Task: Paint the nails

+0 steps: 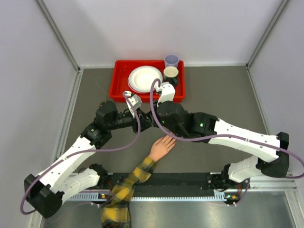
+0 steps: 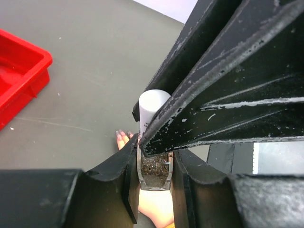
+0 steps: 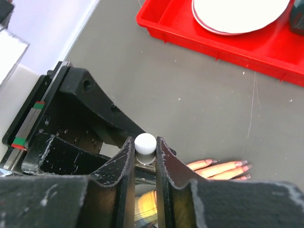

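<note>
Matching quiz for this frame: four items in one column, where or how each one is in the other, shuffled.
Column A
1. left gripper
2. right gripper
3. plate
4. mannequin hand

Column B
a. in the red tray
b. shut on the white cap
c. lying on the table
d. shut on the clear bottle

Pairs: 1-d, 2-b, 3-a, 4-c

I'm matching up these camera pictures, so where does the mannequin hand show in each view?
Top external: hand at centre, just below where the two arms meet.
Left wrist: hand low centre, under the bottle, fingertips peeking out to its left.
Right wrist: hand low, right of the cap.
Shared landmark: red tray, top centre; left edge; top.
</note>
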Robot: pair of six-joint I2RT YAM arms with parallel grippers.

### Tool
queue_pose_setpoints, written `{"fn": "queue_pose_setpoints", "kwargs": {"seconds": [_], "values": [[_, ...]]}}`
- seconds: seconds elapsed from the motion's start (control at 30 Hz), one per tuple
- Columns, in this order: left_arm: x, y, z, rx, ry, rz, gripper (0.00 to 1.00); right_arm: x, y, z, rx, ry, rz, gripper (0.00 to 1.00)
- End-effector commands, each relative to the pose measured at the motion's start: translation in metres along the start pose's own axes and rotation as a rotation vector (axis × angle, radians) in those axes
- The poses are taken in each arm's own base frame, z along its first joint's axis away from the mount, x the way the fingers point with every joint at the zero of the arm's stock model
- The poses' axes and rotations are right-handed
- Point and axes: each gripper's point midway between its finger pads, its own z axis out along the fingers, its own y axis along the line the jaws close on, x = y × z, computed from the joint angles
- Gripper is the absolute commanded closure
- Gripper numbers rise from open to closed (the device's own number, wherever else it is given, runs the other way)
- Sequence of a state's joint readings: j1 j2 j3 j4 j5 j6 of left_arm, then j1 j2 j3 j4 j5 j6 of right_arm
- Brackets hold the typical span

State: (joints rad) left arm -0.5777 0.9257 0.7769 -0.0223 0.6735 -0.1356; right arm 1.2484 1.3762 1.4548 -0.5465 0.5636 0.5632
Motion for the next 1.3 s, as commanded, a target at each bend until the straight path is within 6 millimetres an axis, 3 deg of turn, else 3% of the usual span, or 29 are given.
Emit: {"fn": "queue_pose_setpoints", "kwargs": {"seconds": [0.0,0.07,0.2,0.37,0.5,0.6,0.73,1.07,1.27], "values": [[-0.055,-0.006,-0.003,0.012,-0.17,0.145,1.0,0.008,0.004,-0.016,-0.035,0.053,-0.02,0.83],[-0.054,-0.011,-0.002,0.045,-0.166,0.149,1.0,-0.004,0.008,-0.025,-0.09,0.038,-0.034,0.73],[-0.051,-0.028,-0.001,0.153,-0.153,0.152,1.0,-0.02,0.01,-0.049,-0.24,0.05,-0.109,0.45],[-0.046,-0.054,-0.001,0.334,-0.128,0.119,1.0,-0.031,0.017,-0.089,-0.519,0.053,-0.163,0.38],[-0.042,-0.077,-0.006,0.511,-0.098,0.083,1.0,-0.025,0.026,-0.107,-0.744,0.096,-0.226,0.41],[-0.037,-0.086,-0.009,0.599,-0.058,0.037,1.0,-0.024,0.026,-0.103,-0.786,0.103,-0.241,0.46],[-0.035,-0.088,-0.009,0.616,-0.043,0.019,1.0,-0.028,0.02,-0.09,-0.78,0.113,-0.228,0.47],[-0.033,-0.089,-0.007,0.617,-0.039,0.015,1.0,-0.023,0.027,-0.083,-0.829,0.146,-0.236,0.49],[-0.033,-0.084,-0.005,0.58,-0.048,0.022,1.0,-0.02,0.028,-0.077,-0.834,0.157,-0.232,0.66]]}}
